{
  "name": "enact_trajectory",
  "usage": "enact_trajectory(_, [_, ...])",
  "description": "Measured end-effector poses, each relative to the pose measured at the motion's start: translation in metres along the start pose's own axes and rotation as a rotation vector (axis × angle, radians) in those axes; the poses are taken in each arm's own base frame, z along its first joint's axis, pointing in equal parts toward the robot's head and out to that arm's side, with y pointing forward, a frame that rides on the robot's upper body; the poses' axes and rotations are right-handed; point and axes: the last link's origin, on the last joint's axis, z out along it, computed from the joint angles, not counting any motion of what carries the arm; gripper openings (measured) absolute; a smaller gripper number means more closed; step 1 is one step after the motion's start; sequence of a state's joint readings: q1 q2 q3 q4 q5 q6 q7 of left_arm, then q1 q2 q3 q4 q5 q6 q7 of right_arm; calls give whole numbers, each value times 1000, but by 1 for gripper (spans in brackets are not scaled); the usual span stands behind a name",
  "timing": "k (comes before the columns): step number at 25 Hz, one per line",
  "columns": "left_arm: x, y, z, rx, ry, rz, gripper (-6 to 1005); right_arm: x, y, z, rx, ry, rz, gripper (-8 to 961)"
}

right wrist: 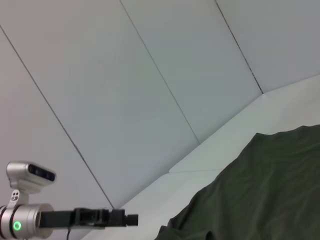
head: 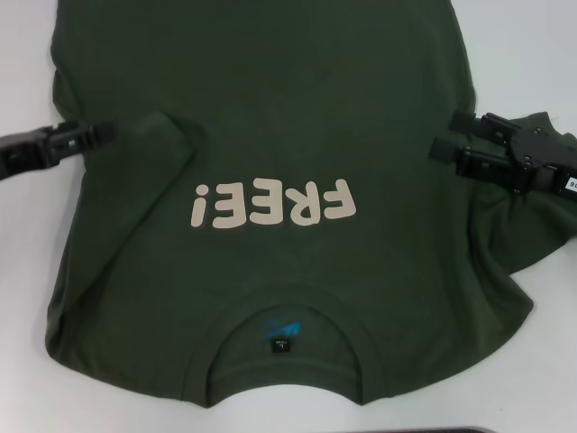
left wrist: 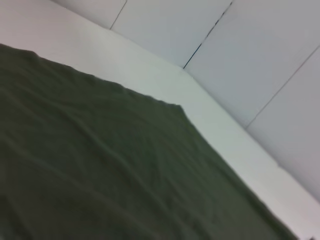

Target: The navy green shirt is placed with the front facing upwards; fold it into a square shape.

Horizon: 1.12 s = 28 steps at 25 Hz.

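Here the navy green shirt (head: 288,135) is seen flat, flanked by the left gripper (head: 106,132) and right gripper (head: 446,135), both jaws open.

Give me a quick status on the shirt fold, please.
Left claw at shirt's left edge, right claw over right side. Green "FREE!" T-shirt face-up on white table, left sleeve folded in, right sleeve bunched. Nothing in the way.

My left gripper (head: 106,132) is black, long and slim. My right gripper (head: 444,135) is black too, blockier, with visible screws (a white tag on my arm behind it).
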State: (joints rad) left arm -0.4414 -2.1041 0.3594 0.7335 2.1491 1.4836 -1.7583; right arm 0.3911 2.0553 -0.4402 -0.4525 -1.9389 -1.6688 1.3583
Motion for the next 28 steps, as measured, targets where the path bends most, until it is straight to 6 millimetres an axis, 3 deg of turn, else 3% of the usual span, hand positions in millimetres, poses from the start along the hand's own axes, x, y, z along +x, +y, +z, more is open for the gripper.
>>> enact_trajectory(13, [-25, -12, 0, 100, -65, 71, 792, 1, 1, 1, -2, -1, 4, 917])
enact_trajectory(28, [-30, -5, 14, 78, -122, 98, 755, 3, 2, -1, -3, -3, 10, 916])
